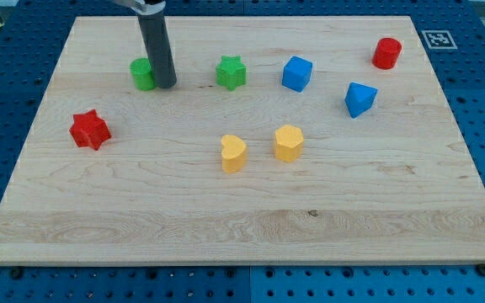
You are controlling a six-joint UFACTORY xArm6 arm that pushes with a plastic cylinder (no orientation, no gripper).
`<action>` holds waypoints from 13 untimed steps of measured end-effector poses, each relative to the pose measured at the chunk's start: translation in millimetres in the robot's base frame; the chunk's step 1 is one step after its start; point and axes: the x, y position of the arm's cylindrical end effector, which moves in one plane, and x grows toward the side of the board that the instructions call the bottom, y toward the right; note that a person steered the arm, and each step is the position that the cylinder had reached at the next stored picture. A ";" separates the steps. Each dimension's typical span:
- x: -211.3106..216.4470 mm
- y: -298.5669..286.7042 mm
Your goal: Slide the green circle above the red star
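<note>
The green circle (142, 74) sits at the upper left of the wooden board (242, 227). My tip (166, 85) stands right against its right side. The red star (89, 130) lies lower and further left, near the board's left edge, below and left of the green circle.
A green star (231, 72) lies right of my tip. A blue cube-like block (296, 73) and a blue block (359, 98) lie to the right, a red cylinder (386, 52) at top right. A yellow heart (233, 153) and a yellow hexagon (288, 142) sit mid-board.
</note>
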 end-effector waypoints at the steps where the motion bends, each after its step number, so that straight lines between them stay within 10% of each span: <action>1: -14.4 13.7; 9: 65.2 -61.0; 11: 74.4 -3.8; 13: 177.1 26.2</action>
